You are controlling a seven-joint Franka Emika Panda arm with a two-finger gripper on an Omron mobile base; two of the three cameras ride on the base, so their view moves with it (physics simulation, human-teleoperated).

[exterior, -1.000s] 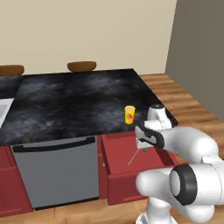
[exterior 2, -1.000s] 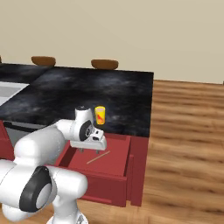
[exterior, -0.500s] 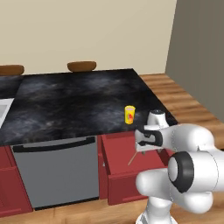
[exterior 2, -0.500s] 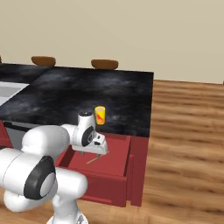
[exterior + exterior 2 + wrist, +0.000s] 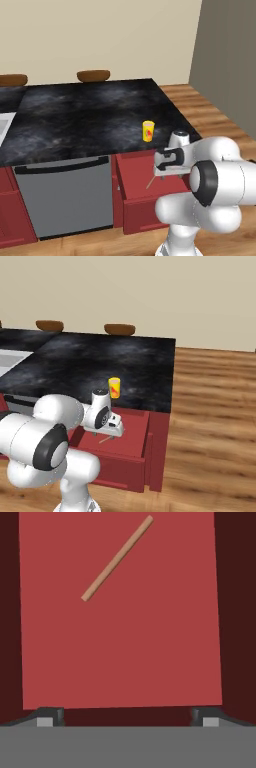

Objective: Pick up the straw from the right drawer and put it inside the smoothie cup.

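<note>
- The gripper has stayed over the right drawer since a second ago, fingers spread wide, holding nothing.
- The straw lies flat on the drawer floor, at twelve o'clock from the fingertips.
- The smoothie cup waits on the counter; I judge descent comes next.

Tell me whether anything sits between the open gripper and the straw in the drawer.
Nothing visible does. The straw lies alone on the right drawer floor, ahead of the open gripper, with only bare red floor between them.
</note>
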